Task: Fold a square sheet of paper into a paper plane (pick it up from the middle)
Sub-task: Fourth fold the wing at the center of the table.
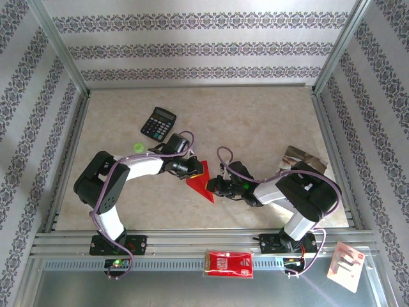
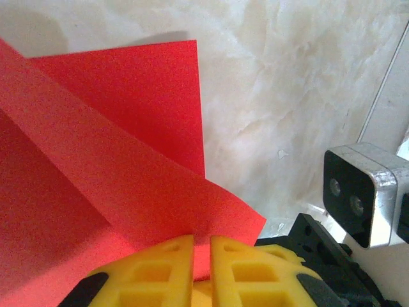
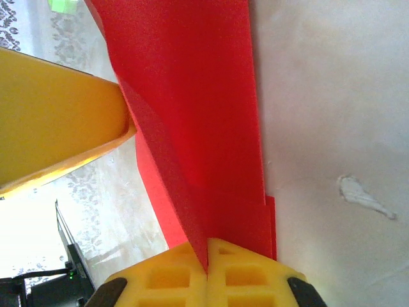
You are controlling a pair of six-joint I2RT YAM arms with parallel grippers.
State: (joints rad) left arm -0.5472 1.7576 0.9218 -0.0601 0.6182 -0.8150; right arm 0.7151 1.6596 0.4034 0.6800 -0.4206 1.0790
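The red paper plane (image 1: pixel 203 181) hangs between my two grippers at the middle of the table, folded to a long point with loose flaps. My left gripper (image 1: pixel 194 169) is at its upper left edge. In the left wrist view its yellow jaws (image 2: pixel 202 246) stand almost together, with a flap of the red paper (image 2: pixel 128 160) in the narrow slit. My right gripper (image 1: pixel 215 187) holds the lower right end. There the jaws (image 3: pixel 208 256) are pressed tight on a fold of the paper (image 3: pixel 192 96). A yellow left finger (image 3: pixel 57 121) shows beside it.
A black calculator (image 1: pixel 158 123) and a small green object (image 1: pixel 138 148) lie behind the left arm. A grey booklet (image 1: pixel 303 160) sits behind the right arm. A red-and-white packet (image 1: pixel 229 263) and a white card (image 1: pixel 348 265) lie on the front rail. The right wrist camera (image 2: pixel 361 192) is close.
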